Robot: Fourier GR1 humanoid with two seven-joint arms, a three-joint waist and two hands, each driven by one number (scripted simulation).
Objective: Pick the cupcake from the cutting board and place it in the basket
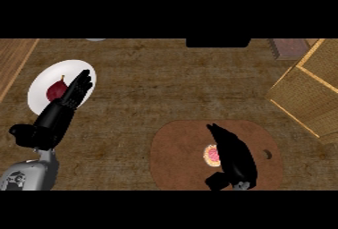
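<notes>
Near the front of the brown wooden worktop (132, 98), the right hand (232, 154) is hovering over the round dark-brown cutting board (175, 156), fingers straight and together, just beside the pink-frosted cupcake (211, 155) sitting on that board. Far right, the woven tan wicker basket (310, 89) is standing well apart. At left, the left hand (66, 105) is resting open, fingers extending over a white round plate (43, 82) carrying a dark-red fruit (57, 90).
</notes>
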